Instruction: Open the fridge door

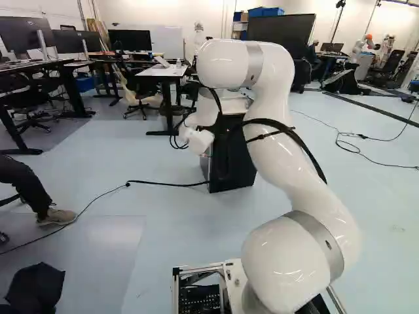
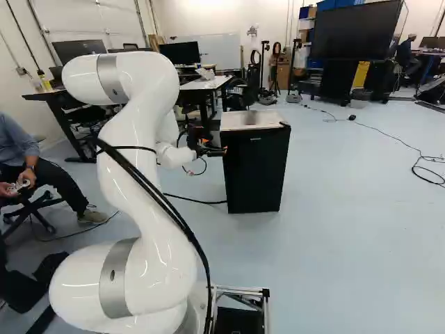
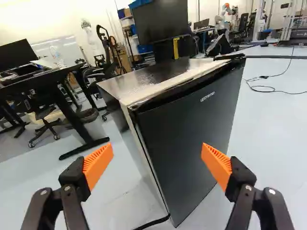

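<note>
1. Black two-finger gripper (image 2: 215, 146) with orange pads: fingers spread apart, open.
2. Small black boxy fridge (image 2: 254, 174), pale top, just beside gripper in right base view, ahead of fingers in wrist view; door looks closed. Contact: can't tell.
3. Left base view: white jointed arm (image 1: 278, 140) partly covers fridge; gripper hard to make out.
4. Black cable (image 3: 152, 223) cut off in wrist view.

Above the small black boxy fridge with pale top (image 2: 254, 167), passing is possible; also on its right in the right base view; behind it, leftward, one white-topped, black-legged table (image 2: 205, 84) obstructs; one thin black cable (image 3: 152, 223) lies at its foot, beside the fridge.
</note>
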You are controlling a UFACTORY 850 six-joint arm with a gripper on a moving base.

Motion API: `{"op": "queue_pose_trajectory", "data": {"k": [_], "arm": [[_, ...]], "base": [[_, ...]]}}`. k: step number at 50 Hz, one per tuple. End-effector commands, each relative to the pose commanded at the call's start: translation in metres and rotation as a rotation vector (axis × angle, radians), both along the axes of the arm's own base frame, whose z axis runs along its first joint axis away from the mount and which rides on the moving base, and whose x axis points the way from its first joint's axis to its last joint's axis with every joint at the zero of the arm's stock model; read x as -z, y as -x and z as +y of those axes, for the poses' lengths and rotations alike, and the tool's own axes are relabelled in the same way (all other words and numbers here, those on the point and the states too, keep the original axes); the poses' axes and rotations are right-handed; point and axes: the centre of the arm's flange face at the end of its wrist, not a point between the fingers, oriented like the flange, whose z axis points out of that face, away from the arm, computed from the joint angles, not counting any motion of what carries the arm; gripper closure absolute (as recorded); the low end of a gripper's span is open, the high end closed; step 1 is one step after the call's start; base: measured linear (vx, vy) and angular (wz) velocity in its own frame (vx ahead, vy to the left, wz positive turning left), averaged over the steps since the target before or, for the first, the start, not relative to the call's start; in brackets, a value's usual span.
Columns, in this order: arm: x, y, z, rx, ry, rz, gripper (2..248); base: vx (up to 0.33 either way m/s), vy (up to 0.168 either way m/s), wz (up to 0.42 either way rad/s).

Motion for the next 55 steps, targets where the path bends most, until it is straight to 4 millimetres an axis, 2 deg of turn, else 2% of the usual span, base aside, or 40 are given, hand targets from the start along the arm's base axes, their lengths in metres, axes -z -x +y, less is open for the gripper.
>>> {"op": "queue_pose_trajectory", "data": {"k": [38, 55], "arm": [[0.005, -0.035, 0.015, 0.042, -0.011, -0.071, 3], [0.025, -0.047, 0.017, 0.044, -0.009, -0.066, 3]], "base": [[0.0, 0.0, 0.0], [0.0, 0.0, 0.0]]}}
